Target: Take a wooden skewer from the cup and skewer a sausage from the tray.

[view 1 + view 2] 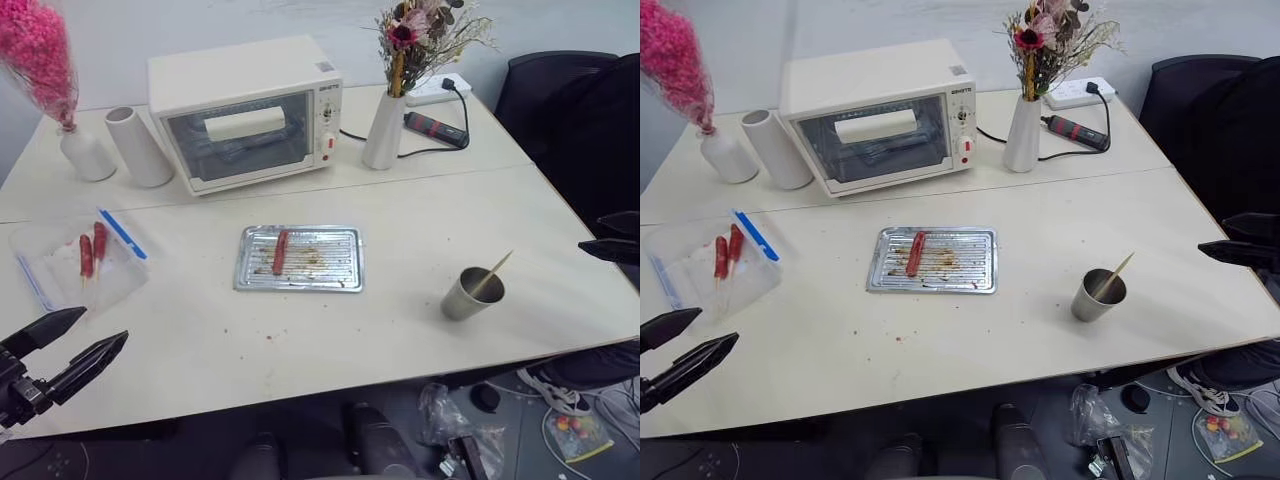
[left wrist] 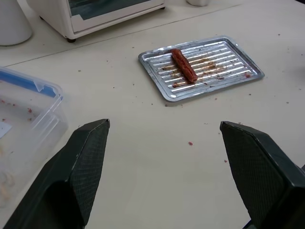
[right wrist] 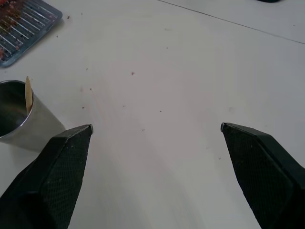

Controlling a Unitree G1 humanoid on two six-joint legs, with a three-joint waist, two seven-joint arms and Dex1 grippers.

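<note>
— How far along is the job judged to be?

— Barely begun, it is judged. The wooden skewer point(image 1: 493, 275) is seen leaning in the cup point(image 1: 470, 294), which stands near the table's point(image 1: 400, 330) front right corner, and nothing has been lifted out.

— And the sausage?

— One sausage point(image 1: 280, 251) is shown lying on the left part of the tray point(image 1: 335, 262) (a stained one, mid-table), unpierced.

— What is held by the grippers?

— Nothing. The left gripper point(image 1: 75, 347) is seen with its fingers spread wide above the table's front left edge, near a clear plastic container point(image 1: 45, 262) in which two more sausages are kept. The right gripper point(image 3: 156, 128) is likewise spread and empty, with the cup well away from its fingers.

— So what is left?

— Everything: the skewer is to be drawn and the sausage speared.
</note>
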